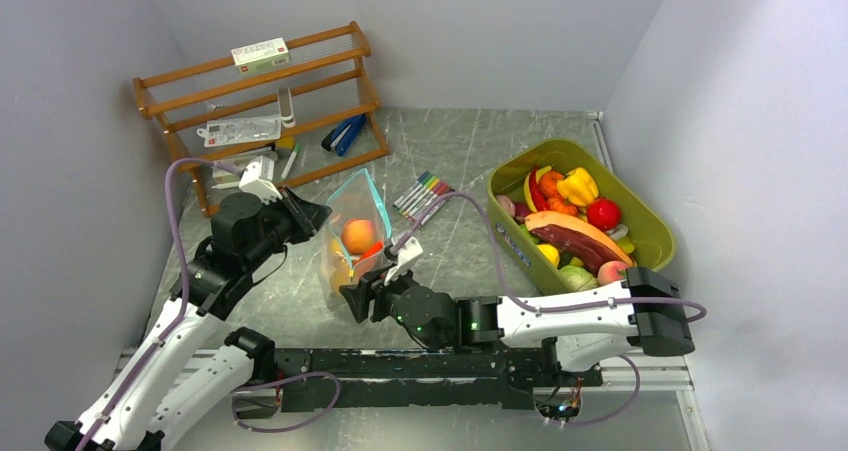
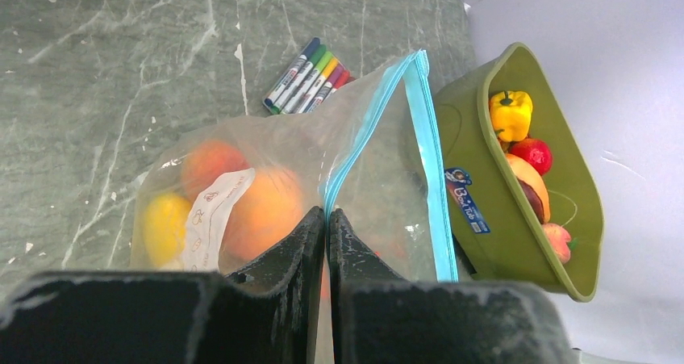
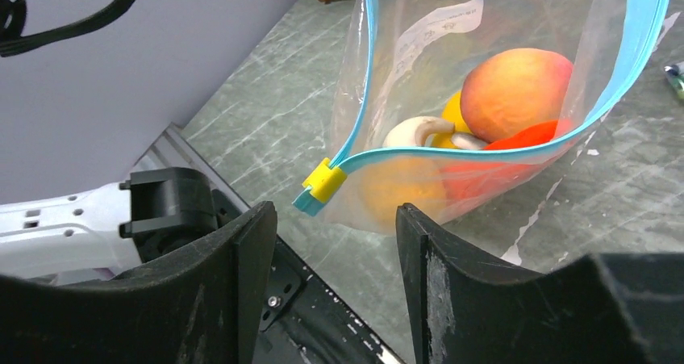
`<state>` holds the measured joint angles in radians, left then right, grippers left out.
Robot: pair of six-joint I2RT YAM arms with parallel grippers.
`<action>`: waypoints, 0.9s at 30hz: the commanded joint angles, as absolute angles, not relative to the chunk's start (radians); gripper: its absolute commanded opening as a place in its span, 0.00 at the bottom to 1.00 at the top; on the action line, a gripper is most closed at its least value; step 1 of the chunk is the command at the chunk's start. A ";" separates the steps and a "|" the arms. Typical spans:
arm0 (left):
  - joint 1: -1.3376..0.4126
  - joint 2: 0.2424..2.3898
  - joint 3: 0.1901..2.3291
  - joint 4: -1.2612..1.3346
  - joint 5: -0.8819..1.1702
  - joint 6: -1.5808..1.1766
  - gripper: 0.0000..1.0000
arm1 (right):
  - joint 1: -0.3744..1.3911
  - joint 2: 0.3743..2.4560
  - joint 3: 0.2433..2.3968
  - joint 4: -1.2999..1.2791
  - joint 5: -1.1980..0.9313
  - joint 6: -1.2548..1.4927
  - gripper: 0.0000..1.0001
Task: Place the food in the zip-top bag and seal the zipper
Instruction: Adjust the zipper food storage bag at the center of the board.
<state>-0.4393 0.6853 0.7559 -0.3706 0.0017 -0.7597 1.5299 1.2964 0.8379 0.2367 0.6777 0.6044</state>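
The clear zip-top bag (image 1: 357, 211) stands held up at mid-table with its mouth open. My left gripper (image 1: 316, 217) (image 2: 327, 215) is shut on the bag's rim, partway along one side of the teal zipper (image 2: 426, 146) (image 3: 364, 73). Food lies inside the bag: a peach-coloured fruit (image 3: 516, 89) (image 1: 358, 235), a white mushroom (image 3: 413, 130), a red-orange piece (image 3: 528, 136) and a yellow piece (image 2: 165, 227). My right gripper (image 1: 352, 299) (image 3: 335, 212) is open just below the bag's near corner. A yellow slider (image 3: 324, 180) sits a little beyond its fingertips, untouched.
An olive-green tub (image 1: 652, 233) (image 2: 476, 130) with more toy fruits and vegetables stands at the right. Coloured marker pens (image 1: 422, 193) (image 2: 310, 77) lie to the right of the bag. A wooden rack (image 1: 262, 99) with small items stands at the back left. Walls close in on both sides.
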 commanded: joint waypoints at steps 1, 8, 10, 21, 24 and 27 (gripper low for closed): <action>-0.433 0.666 0.755 -0.340 -0.030 -0.743 0.07 | 1.547 1.335 0.878 0.323 0.777 0.554 0.58; -0.434 0.662 0.758 -0.342 -0.034 -0.744 0.07 | 1.548 1.420 0.932 0.274 0.854 0.586 0.54; -0.433 0.660 0.756 -0.343 -0.035 -0.745 0.07 | 1.548 1.429 0.943 0.260 0.853 0.587 0.49; -0.433 0.647 0.788 -0.299 0.059 -0.598 0.27 | 1.536 1.306 0.857 0.315 0.839 0.317 0.00; -0.434 0.629 0.848 -0.278 0.187 -0.371 0.48 | 1.492 1.240 0.844 0.281 0.739 0.193 0.00; -0.434 0.596 0.898 -0.265 0.371 -0.108 0.56 | 1.409 1.178 0.837 0.214 0.519 0.117 0.00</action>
